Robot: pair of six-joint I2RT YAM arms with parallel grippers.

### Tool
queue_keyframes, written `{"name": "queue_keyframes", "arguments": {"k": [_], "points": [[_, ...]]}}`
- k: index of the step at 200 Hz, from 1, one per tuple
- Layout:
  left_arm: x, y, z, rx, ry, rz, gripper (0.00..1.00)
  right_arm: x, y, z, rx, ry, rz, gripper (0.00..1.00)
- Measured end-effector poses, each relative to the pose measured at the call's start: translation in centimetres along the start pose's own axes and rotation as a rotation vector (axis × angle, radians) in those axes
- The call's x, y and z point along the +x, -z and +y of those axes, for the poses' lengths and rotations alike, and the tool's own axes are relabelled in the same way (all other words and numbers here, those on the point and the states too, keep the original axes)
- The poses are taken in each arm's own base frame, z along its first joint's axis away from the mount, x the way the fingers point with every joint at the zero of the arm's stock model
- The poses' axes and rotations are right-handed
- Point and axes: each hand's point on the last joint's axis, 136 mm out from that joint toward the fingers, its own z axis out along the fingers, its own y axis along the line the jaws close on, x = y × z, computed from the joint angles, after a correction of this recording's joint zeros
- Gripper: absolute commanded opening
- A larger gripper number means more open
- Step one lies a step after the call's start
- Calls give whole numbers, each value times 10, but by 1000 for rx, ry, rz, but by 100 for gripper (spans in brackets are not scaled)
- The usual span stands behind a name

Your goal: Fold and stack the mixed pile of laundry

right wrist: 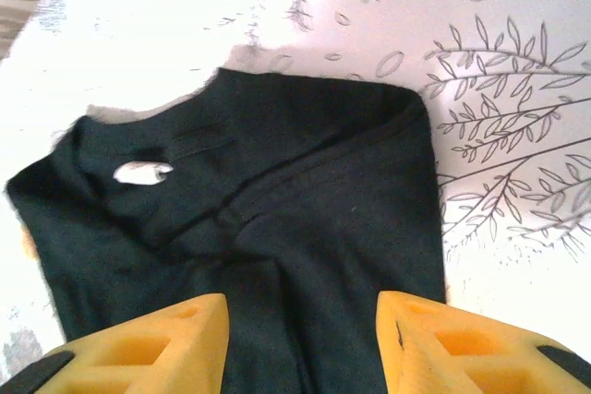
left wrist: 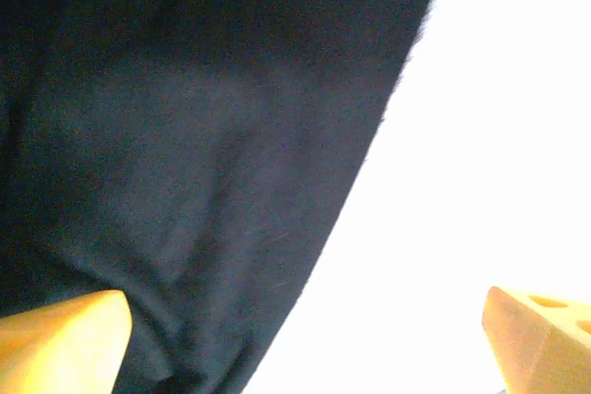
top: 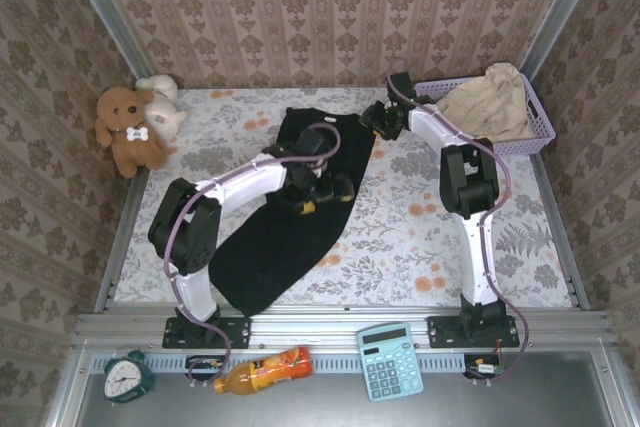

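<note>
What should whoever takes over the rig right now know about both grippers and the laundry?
Left gripper: open, low over the right edge of the black garment, holding nothing.
Right gripper: jaws apart at that garment's collar end; unclear whether it pinches cloth.
The black garment lies spread diagonally on the table, unfolded. The beige garment sits crumpled in the lavender basket, far right.
Done: nothing folded or stacked.
Left: fold the black piece, fetch and fold the beige one, stack both.
</note>
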Motion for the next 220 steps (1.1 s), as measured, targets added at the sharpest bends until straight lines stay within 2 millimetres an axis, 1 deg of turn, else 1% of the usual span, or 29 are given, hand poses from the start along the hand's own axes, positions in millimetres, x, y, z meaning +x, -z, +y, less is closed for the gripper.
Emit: {"name": "queue_keyframes", "arguments": {"k": [11,21,27,35,42,50,57,68,79,86,96,103,107,110,113,124,133,149,153,164,180,190,203,220], "points": [[-29,21,-17,54,-3,-81,100,9,21,3,-8,21,5,40],[-53,37,-22,87,9,-140,100,19,41,6,-18,37,10,32],[-66,44,-21,102,18,-168,97,28,54,8,-30,46,12,28],[-83,52,-16,116,36,-199,91,39,68,11,-43,56,14,24],[-98,56,-9,124,51,-221,82,49,78,12,-56,63,19,20],[-114,54,0,132,71,-236,72,65,86,15,-72,75,34,18],[-128,50,10,135,89,-245,62,77,89,16,-80,81,49,17],[-150,36,28,133,124,-245,50,100,87,18,-88,89,83,15],[-164,18,48,124,158,-231,41,126,79,19,-89,95,128,14],[-169,5,60,114,174,-214,36,144,72,18,-83,98,161,12],[-172,-12,74,101,188,-187,27,167,62,16,-68,93,207,0],[-172,-23,82,93,198,-169,22,181,56,15,-57,85,236,0],[-171,-30,86,88,210,-154,17,189,51,14,-51,86,252,0],[-171,-34,88,85,206,-147,10,193,49,14,-49,84,260,0],[-170,-38,91,83,216,-138,7,198,46,13,-44,77,267,0],[-167,-51,96,77,213,-113,4,209,34,8,-33,51,287,0],[-167,-54,96,88,211,-103,4,214,24,0,-12,13,298,0],[-172,-52,94,97,208,-110,5,216,8,-19,37,-55,308,0],[-173,-53,94,98,205,-109,6,215,6,-20,33,-71,316,0],[-176,-55,94,103,203,-108,8,203,4,-18,33,-92,288,0],[-184,-57,93,122,199,-111,11,185,-5,-16,39,-122,267,0],[-192,-58,92,135,198,-116,12,169,-13,-12,33,-138,246,0],[-207,-59,91,161,194,-129,12,144,-22,-11,25,-161,215,0],[-229,-60,90,188,191,-151,12,100,-31,-16,31,-191,154,0]]}}
